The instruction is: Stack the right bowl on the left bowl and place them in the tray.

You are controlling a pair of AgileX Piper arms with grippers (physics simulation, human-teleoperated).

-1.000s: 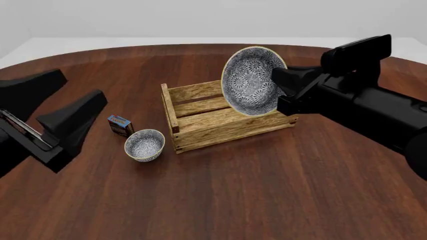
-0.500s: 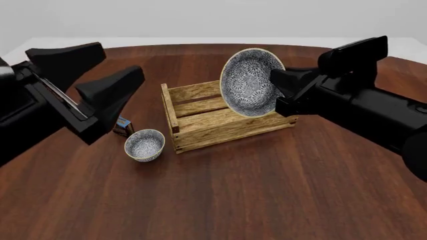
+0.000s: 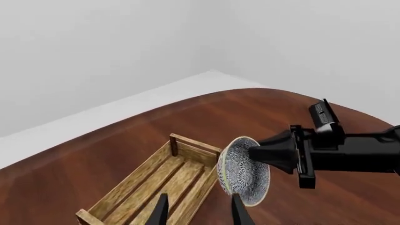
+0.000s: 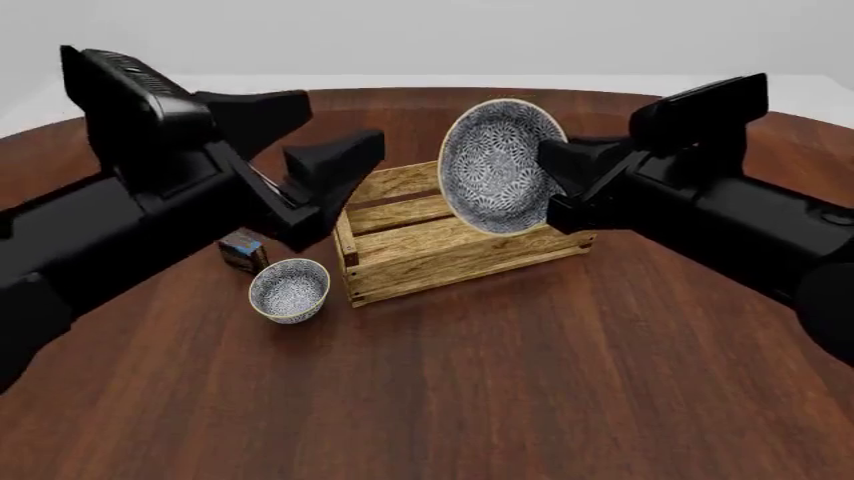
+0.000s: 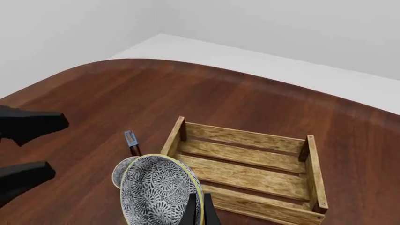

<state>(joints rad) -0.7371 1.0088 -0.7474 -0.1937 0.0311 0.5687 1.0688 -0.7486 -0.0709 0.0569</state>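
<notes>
Table [image 4: 534, 400]: round, dark brown wood grain, carrying everything else.

Left arm [image 4: 120, 230]: black, reaching in from the left side, raised above the table surface. Right arm [image 4: 721, 220]: black, reaching in from the right side, likewise raised.

Crate [image 4: 400, 262]: light wooden slats, darker corner posts, resting on the table near its middle, long side running left to right and slightly angled. Interior bare in both wrist views.

Right bowl [image 4: 498, 165]: white with blue-grey pattern, lifted off the table, tipped steeply so the patterned inside faces the front camera. Positioned over the right part of the crate, apart from its slats. Seen at a slant in the left wrist view [image 3: 242, 171].

Right gripper [image 4: 550, 185]: jaws pinched tight on the rim of the right bowl, with one finger on either side of the wall in the right wrist view [image 5: 196, 212].

Left gripper [image 4: 304, 150]: jaws spread wide, nothing between the fingers, hanging above the left end of the crate and above the blue box.

Left bowl [image 4: 290, 290]: same pattern, upright on the table, just beside the front left corner of the crate, not touching.

Blue box [image 4: 243, 250]: small, blue and red, standing just behind the left bowl, partly hidden by the left arm.
</notes>
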